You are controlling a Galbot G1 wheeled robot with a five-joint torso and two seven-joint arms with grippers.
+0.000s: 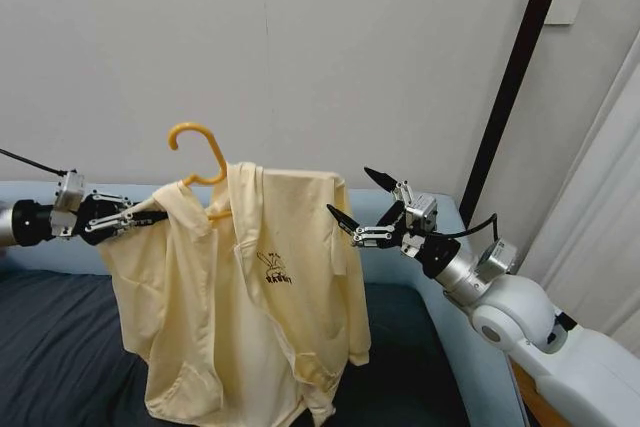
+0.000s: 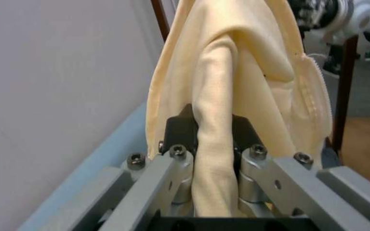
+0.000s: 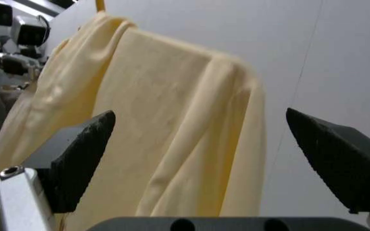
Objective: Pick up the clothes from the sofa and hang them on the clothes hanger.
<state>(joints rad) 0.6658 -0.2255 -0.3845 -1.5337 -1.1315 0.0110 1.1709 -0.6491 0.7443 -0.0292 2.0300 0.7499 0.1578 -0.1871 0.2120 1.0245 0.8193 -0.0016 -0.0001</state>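
Indoors, facing a plain white wall (image 1: 350, 47). Below it a sofa (image 1: 455, 277), light blue in the frame and dark navy on the seat cushions, running from the left edge to below the right arm. On the right a black pole (image 1: 515, 77) leaning up the wall, and farther right a white curtain (image 1: 610, 207).

Above the sofa seat, clear of the cushions, a pale yellow hoodie (image 1: 270, 287) draped over a yellow hanger (image 1: 192, 127), hook up, small dark print on the chest, hem hanging low over the near cushion.

At the left, the left gripper (image 1: 150, 217) reaching in level from the edge, clamped tight on a fold of the hoodie (image 2: 236, 57) at its left shoulder; in the left wrist view, fabric pinched between the two black pads (image 2: 178, 127).

At the right, the right gripper (image 1: 352, 192) just beside the hoodie's right shoulder, spread wide, touching nothing; in the right wrist view, the two black fingertips (image 3: 75, 159) far apart with the hoodie (image 3: 159, 120) hanging beyond them.
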